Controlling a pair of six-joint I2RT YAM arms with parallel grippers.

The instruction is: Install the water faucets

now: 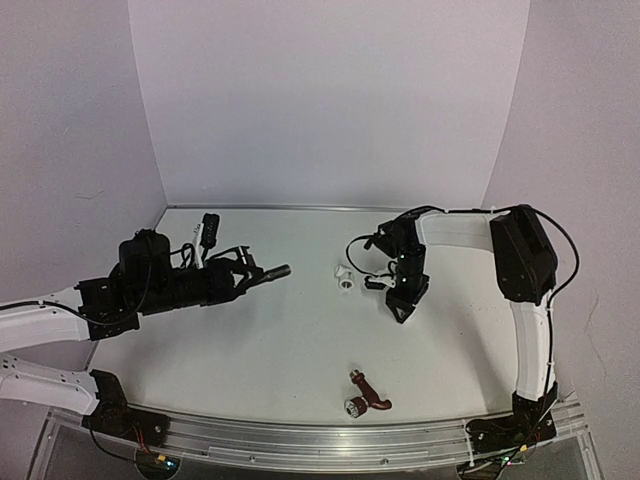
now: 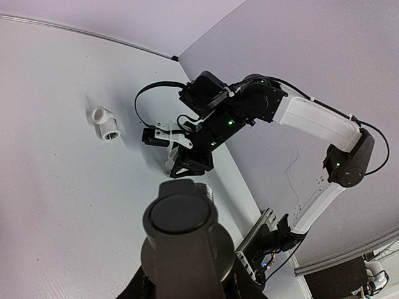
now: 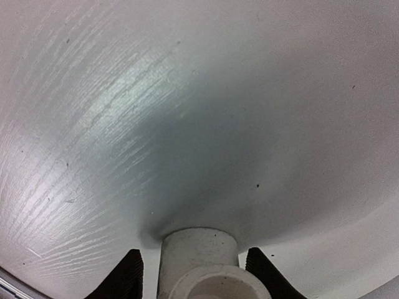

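Note:
My left gripper (image 1: 246, 279) is shut on the dark grey faucet (image 1: 272, 272) and holds it level above the table, pointing right. In the left wrist view the faucet (image 2: 182, 240) fills the bottom, its threaded end (image 2: 206, 190) toward the right arm. The reddish-brown faucet (image 1: 366, 395) with a silvery end lies near the front edge. My right gripper (image 1: 400, 303) points down at the table. In the right wrist view its fingers (image 3: 129, 274) straddle a white elbow fitting (image 3: 198, 255) with a gap on each side. A second white elbow (image 1: 344, 275) lies between the arms.
The small black and white object (image 1: 208, 230) at the back left is my left arm's wrist camera on its mount. White walls enclose the table on three sides. An aluminium rail (image 1: 320, 438) runs along the front edge. The free elbow also shows in the left wrist view (image 2: 105, 124).

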